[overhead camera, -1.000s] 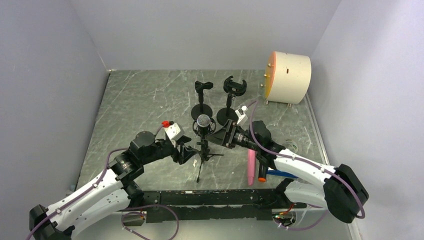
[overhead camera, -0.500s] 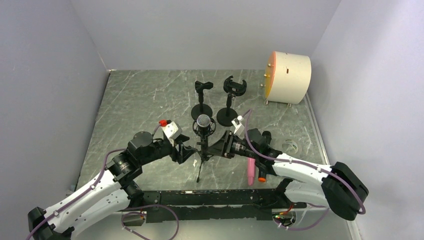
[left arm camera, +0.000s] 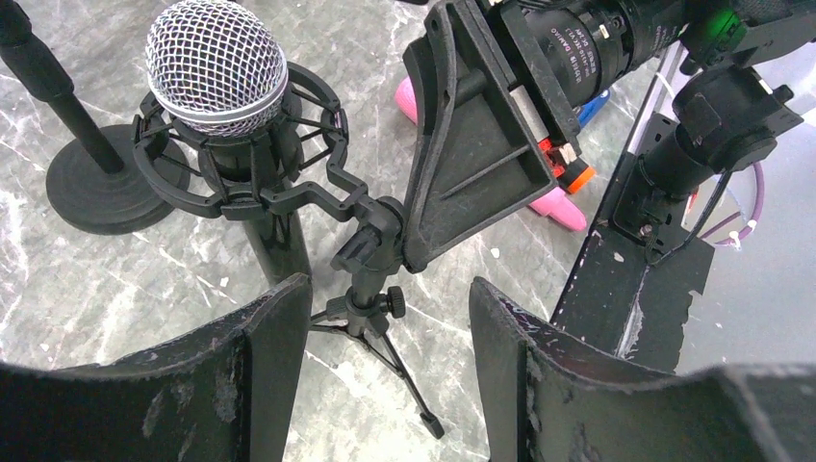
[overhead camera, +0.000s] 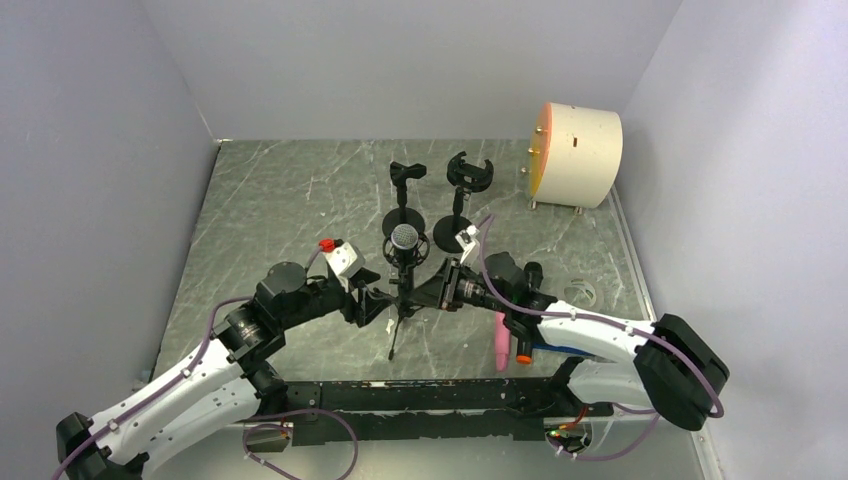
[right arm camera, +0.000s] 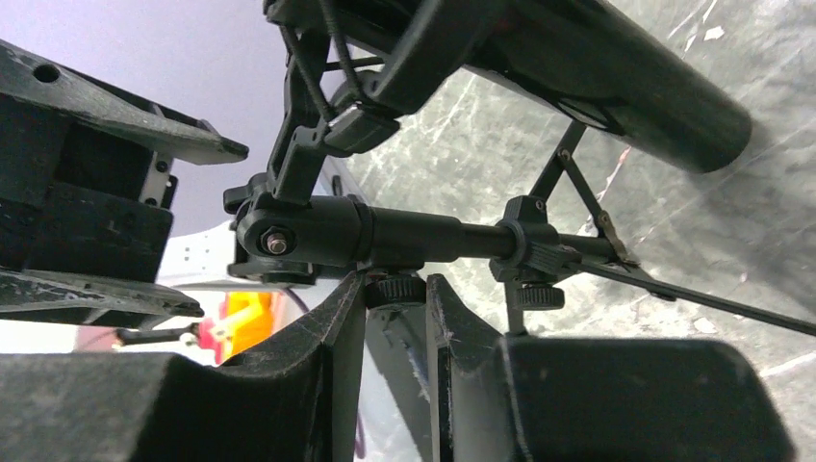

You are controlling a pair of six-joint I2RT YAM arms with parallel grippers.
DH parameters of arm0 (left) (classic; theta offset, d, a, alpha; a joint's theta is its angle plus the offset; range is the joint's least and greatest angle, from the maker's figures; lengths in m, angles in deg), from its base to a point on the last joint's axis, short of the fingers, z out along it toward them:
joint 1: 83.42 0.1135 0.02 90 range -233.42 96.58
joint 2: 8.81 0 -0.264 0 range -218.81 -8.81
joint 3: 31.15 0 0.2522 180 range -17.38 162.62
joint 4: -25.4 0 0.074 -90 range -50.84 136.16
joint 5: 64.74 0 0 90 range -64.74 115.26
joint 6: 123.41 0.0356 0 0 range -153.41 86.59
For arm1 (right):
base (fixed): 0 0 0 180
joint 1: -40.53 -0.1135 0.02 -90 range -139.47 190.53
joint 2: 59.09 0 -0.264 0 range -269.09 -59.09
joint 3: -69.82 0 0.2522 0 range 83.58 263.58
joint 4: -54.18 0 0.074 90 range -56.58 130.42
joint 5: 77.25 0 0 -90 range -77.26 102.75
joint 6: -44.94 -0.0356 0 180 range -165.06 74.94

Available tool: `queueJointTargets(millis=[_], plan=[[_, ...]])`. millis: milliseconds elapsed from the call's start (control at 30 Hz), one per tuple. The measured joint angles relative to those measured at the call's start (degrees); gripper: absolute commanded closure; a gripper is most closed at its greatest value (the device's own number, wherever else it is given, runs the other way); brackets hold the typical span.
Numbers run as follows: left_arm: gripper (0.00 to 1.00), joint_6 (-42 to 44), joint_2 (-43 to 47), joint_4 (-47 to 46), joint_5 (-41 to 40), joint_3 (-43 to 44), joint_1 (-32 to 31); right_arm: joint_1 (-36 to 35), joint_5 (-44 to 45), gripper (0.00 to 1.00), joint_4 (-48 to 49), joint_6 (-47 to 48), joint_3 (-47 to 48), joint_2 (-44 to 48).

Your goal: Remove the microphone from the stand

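Note:
The microphone [overhead camera: 404, 237] has a silver mesh head [left arm camera: 216, 63] and sits upright in a black shock mount on a small tripod stand [overhead camera: 398, 312]. My right gripper [overhead camera: 428, 294] reaches in from the right and is shut on the small knurled knob [right arm camera: 395, 289] under the stand's swivel joint [right arm camera: 318, 231]. My left gripper [overhead camera: 378, 303] is open on the stand's left side. In the left wrist view its fingers flank the tripod hub [left arm camera: 368, 306] without touching it, and the gripper's middle [left arm camera: 390, 308] lies just below the joint.
Two empty black stands with round bases [overhead camera: 403, 218] [overhead camera: 455, 232] stand behind the microphone. A cream cylinder [overhead camera: 580, 153] sits at the back right. A pink marker [overhead camera: 500, 345], an orange-tipped pen [overhead camera: 523, 350] and a white ring [overhead camera: 582, 292] lie at the right.
My right gripper dropped and moved left to the stand's joint, then closed on the knob. The stand's front leg shifted slightly left. My left gripper stayed open in place.

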Motion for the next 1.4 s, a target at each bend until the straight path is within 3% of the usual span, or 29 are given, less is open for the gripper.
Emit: queueJointTargets(millis=[167, 367, 500, 900, 1400], plan=[[0.33, 0.0, 0.0, -0.3, -0.1, 0.1, 0.0, -0.4, 0.7, 0.73, -5.7, 6.5, 2.8, 0.8], [0.29, -1.6, -1.5, -3.4, -1.8, 0.4, 0.0, -0.4, 1.4, 0.45, -10.2, 12.0, 4.3, 1.9], [0.20, -3.9, -2.6, -4.9, -5.0, 0.4, 0.0, -0.3, 2.0, 0.35, -13.5, 13.4, 4.2, 3.9], [0.20, -21.6, -9.2, -1.6, -19.7, 6.2, 0.0, -0.3, 12.9, 0.27, -24.2, 22.5, 6.9, 21.1], [0.21, -28.5, -11.9, 0.0, -21.4, 6.3, 0.0, -0.3, 17.1, 0.26, -28.3, 39.3, 18.4, 19.6]])
